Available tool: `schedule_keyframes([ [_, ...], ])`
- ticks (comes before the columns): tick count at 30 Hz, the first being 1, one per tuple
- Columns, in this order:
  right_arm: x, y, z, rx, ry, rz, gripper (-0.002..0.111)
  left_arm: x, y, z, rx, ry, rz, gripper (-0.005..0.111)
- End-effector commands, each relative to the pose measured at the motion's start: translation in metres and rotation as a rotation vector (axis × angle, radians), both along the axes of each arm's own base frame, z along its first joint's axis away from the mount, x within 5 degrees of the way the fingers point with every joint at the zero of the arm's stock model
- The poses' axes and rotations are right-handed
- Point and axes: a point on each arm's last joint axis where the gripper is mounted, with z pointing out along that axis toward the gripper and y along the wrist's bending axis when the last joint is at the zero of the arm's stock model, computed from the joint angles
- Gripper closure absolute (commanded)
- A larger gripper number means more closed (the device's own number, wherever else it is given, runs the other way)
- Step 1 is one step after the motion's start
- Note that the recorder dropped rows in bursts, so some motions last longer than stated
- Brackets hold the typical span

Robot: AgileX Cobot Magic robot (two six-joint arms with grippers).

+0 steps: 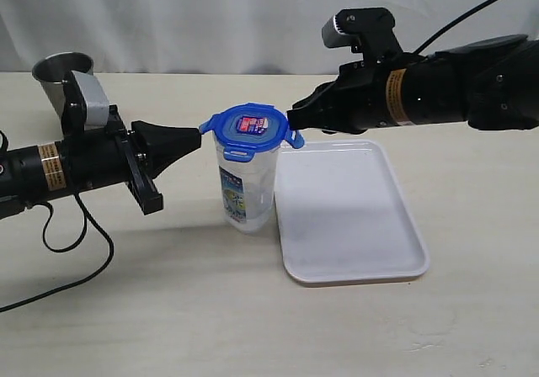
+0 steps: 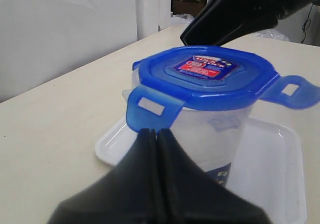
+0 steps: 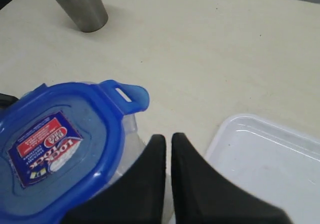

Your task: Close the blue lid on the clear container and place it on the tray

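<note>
The blue lid lies on top of the clear container, which stands upright on the table just left of the tray. Its side flaps stick outward. My left gripper is shut and empty, and its tip touches the lower edge of the lid's near flap. My right gripper comes in from the other side beside the lid's rim. Its fingers are nearly together with nothing between them, next to the lid.
A tapered steel cup stands at the back left, behind the left arm, and shows in the right wrist view as well. The white tray holds nothing. Black cables trail over the table at the front left.
</note>
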Motion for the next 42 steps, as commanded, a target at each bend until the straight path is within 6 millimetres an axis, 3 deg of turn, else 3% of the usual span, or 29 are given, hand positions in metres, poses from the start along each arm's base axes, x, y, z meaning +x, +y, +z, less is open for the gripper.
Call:
schedule_keyframes([
  [1, 0.0, 0.0, -0.001, 0.001, 0.017, 0.001, 0.104, 0.0, -0.002, 0.001, -0.002, -0.008, -0.004, 0.107],
  [9, -0.002, 0.0, -0.004, 0.008, 0.043, -0.011, 0.104, -0.005, -0.004, -0.004, 0.051, 0.025, -0.072, 0.107],
  [18, -0.001, -0.002, -0.003, -0.017, 0.016, -0.018, 0.104, -0.004, -0.003, -0.004, 0.054, 0.019, -0.061, 0.107],
  [24, -0.004, -0.004, 0.01, -0.008, -0.019, -0.022, 0.104, -0.003, -0.003, -0.003, 0.042, -0.004, -0.044, 0.107],
  [29, -0.007, -0.003, 0.005, 0.0, 0.009, -0.011, 0.104, -0.002, -0.003, 0.0, 0.013, -0.02, -0.037, 0.107],
  [37, -0.02, 0.021, -0.004, -0.102, -0.04, -0.012, 0.104, 0.0, -0.005, 0.002, 0.024, -0.023, -0.056, 0.107],
  [42, -0.021, 0.024, -0.004, -0.113, -0.05, -0.018, 0.104, 0.002, -0.005, 0.002, 0.034, -0.02, -0.038, 0.107],
])
